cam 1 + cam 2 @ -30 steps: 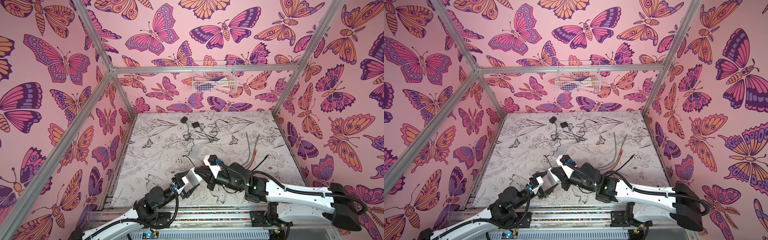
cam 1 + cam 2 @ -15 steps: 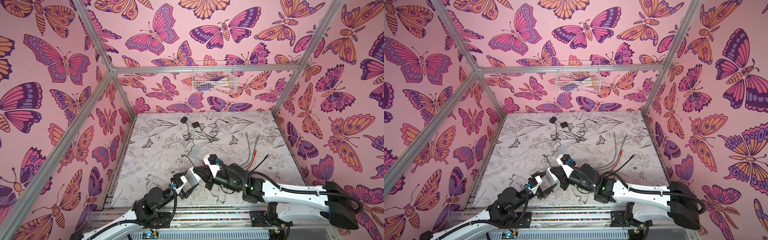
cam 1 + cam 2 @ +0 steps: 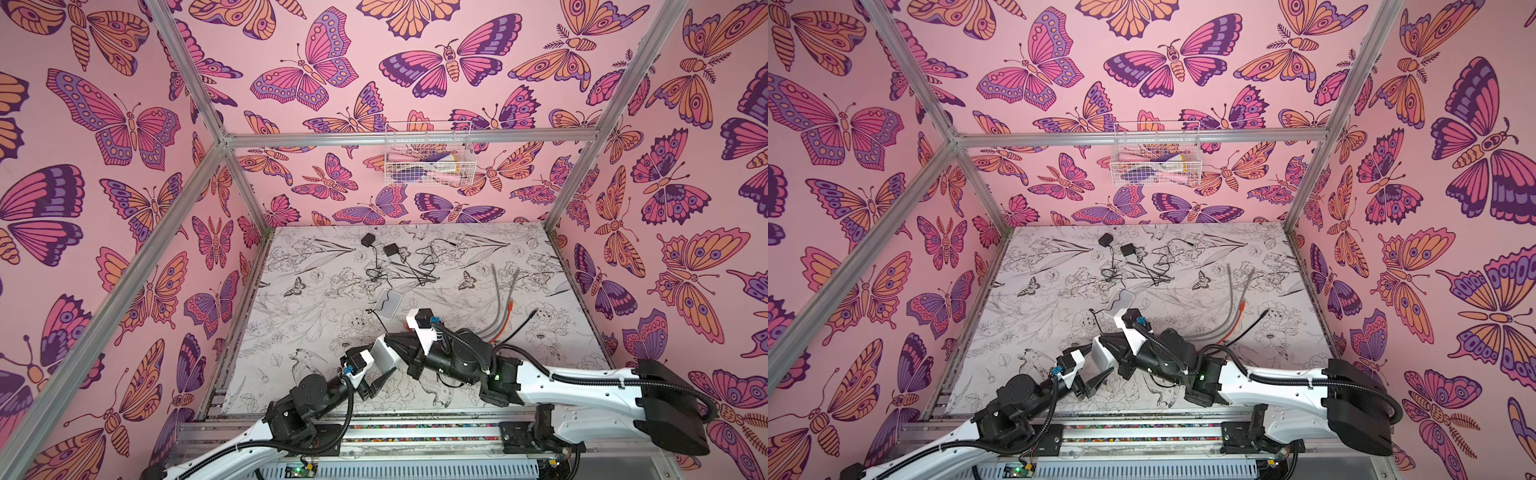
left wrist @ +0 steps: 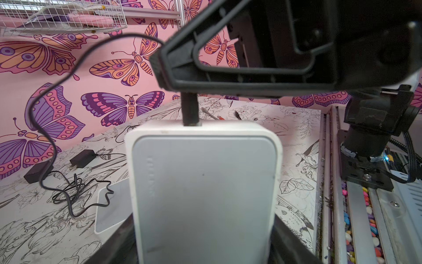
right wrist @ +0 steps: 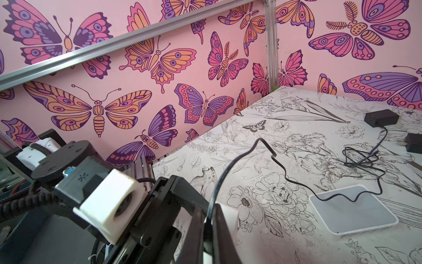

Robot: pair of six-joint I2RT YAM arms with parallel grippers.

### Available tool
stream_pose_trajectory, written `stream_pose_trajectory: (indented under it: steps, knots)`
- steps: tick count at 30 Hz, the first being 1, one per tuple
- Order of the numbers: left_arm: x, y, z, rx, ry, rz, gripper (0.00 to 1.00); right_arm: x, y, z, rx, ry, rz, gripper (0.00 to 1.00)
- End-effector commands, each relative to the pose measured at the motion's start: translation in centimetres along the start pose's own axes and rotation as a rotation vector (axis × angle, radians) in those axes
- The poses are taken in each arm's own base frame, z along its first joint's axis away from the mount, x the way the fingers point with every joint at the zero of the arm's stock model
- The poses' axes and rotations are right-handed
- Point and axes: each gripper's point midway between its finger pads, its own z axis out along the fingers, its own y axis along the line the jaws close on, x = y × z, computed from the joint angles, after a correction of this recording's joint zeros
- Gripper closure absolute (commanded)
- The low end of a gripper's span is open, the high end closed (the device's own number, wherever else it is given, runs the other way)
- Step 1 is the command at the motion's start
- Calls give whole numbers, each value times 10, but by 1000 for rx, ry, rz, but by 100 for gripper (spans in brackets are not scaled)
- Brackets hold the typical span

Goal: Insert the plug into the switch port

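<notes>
Near the front edge of the table (image 3: 490, 249), the left gripper (image 3: 376, 369) holds a white switch (image 4: 205, 194) off the surface, its jaws spread wide against the box's two sides; the right gripper (image 3: 395, 338) is clamped tight on a black plug (image 4: 190, 109), whose thin cord (image 5: 258, 146) loops away over the table; in the left wrist view the plug stands end-on at the port (image 4: 193, 124) in the switch's far edge, its long axis in line with the box's length; how deep it sits cannot be told; the coming move is probably a straight push by the right arm along that axis, towards the bracing left gripper; a second switch (image 3: 388, 303) lies flat nearby
</notes>
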Motion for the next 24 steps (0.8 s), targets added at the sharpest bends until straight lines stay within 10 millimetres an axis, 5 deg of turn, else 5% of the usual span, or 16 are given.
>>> stream_pose_trajectory:
  steps: [1, 24]
  knots:
    - [-115, 6, -29, -11, -444, -12, 100, 124, -30, -14, 83, 398, 14, 100]
    - [-139, 15, -48, -48, -540, -23, 100, 177, -45, -17, 128, 488, 76, 100]
